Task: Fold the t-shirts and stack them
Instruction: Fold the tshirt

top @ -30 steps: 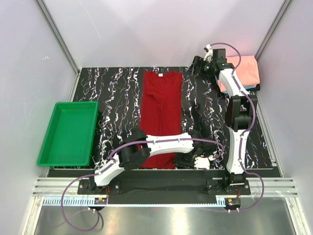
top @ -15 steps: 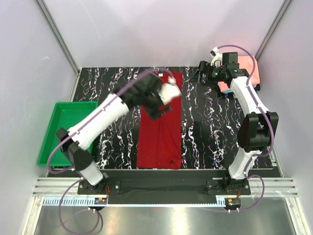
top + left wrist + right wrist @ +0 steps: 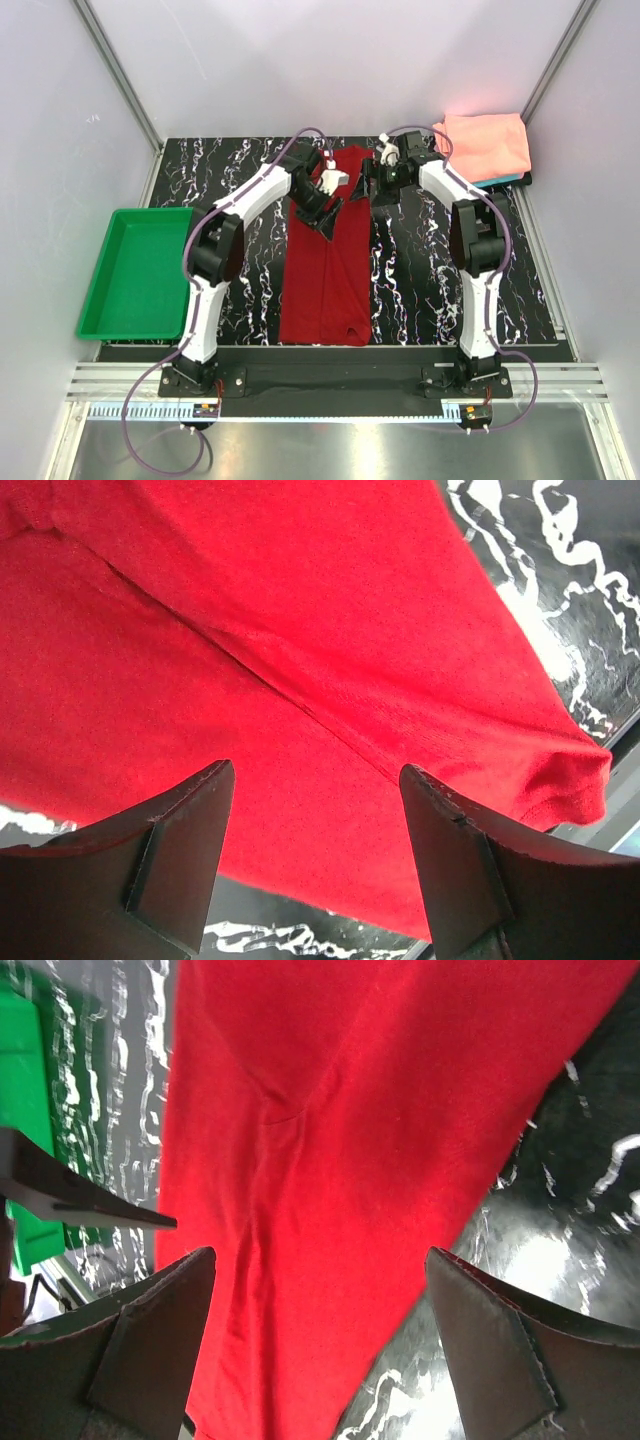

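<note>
The red shirt (image 3: 330,270) lies flat down the middle of the table (image 3: 221,174), folded into a long narrow strip that runs from the far edge almost to the near edge. Both arms reach to its far end.

The left gripper (image 3: 328,215) is over the strip near its far end, on the left half of the cloth. In the left wrist view its jaws stand apart with nothing between them (image 3: 312,775). Red cloth (image 3: 300,630) fills the frame beneath them, crossed by a diagonal seam, with a bunched corner at the right by the table's marbled top. Whether the fingertips touch the cloth I cannot tell.

The right gripper (image 3: 376,190) is at the strip's right edge, also near the far end and just beside the left one. Its jaws are spread wide and hold nothing (image 3: 318,1255). In the right wrist view they straddle the shirt (image 3: 330,1110), with bare table on the right.

The pink shirt (image 3: 490,143) sits folded at the far right corner of the table. The teal shirt (image 3: 500,181) lies under it, and only a thin strip shows along its near edge.

The tray (image 3: 100,280) rests at the table's left edge, well apart from the red shirt.
</note>
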`<state>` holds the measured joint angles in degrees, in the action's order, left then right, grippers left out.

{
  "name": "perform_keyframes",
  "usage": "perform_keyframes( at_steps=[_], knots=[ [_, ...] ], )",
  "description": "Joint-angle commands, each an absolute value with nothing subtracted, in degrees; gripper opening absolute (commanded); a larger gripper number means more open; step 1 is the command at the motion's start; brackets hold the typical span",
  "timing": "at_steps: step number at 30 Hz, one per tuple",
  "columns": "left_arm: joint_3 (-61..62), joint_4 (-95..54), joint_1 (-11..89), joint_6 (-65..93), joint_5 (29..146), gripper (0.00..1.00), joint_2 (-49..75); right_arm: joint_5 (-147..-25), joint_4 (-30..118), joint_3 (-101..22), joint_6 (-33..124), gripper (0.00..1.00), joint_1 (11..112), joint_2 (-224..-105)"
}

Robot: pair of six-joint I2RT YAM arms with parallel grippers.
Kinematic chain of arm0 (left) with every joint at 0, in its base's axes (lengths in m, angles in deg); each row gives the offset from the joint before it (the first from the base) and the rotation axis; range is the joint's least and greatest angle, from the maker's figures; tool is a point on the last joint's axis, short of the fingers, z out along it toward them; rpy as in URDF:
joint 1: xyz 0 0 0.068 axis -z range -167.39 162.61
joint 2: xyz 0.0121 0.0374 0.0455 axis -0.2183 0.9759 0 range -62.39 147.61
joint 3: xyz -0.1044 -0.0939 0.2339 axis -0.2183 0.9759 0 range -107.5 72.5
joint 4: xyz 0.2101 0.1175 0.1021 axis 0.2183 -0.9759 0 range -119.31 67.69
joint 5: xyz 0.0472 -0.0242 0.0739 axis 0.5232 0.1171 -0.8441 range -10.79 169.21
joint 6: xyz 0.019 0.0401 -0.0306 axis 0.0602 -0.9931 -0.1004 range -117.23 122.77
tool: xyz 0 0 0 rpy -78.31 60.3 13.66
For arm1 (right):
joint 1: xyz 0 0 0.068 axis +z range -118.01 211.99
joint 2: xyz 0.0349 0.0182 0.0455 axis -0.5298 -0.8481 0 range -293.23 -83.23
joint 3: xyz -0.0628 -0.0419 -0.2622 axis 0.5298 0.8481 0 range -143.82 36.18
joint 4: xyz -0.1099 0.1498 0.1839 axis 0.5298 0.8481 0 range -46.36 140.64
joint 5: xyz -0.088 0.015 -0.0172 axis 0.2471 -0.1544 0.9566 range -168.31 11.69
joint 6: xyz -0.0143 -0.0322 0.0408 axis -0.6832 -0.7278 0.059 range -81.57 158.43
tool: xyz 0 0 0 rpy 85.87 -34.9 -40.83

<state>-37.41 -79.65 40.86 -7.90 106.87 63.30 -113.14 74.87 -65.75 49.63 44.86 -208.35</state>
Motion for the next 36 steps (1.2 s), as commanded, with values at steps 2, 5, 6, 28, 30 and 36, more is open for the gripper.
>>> perform_keyframes(
  at_steps=[2,5,6,28,30,36],
  knots=[
    [-43.5,-78.0,37.8,-6.2,111.3,0.72,65.0,-116.4,73.8,-69.8,50.8,0.92,44.9,-211.0],
    [-44.5,-78.3,36.8,-5.8,111.8,0.72,68.0,-117.0,73.1,-69.6,51.7,0.93,45.4,-213.1],
    [-44.7,-78.1,36.5,-5.6,111.8,0.72,69.3,-117.0,72.9,-69.6,52.0,0.93,45.5,-214.1],
    [-52.8,-76.7,33.2,-2.3,111.0,0.73,79.8,-113.4,75.7,-80.4,54.0,0.94,46.5,-224.0],
    [-54.7,-76.5,32.9,-2.1,110.8,0.73,80.9,-112.3,75.9,-80.9,54.0,0.94,45.4,-224.3],
    [-57.7,-75.0,32.6,-2.1,109.5,0.74,82.8,-109.6,76.1,-82.2,52.3,0.94,43.2,-224.9]
  ],
)
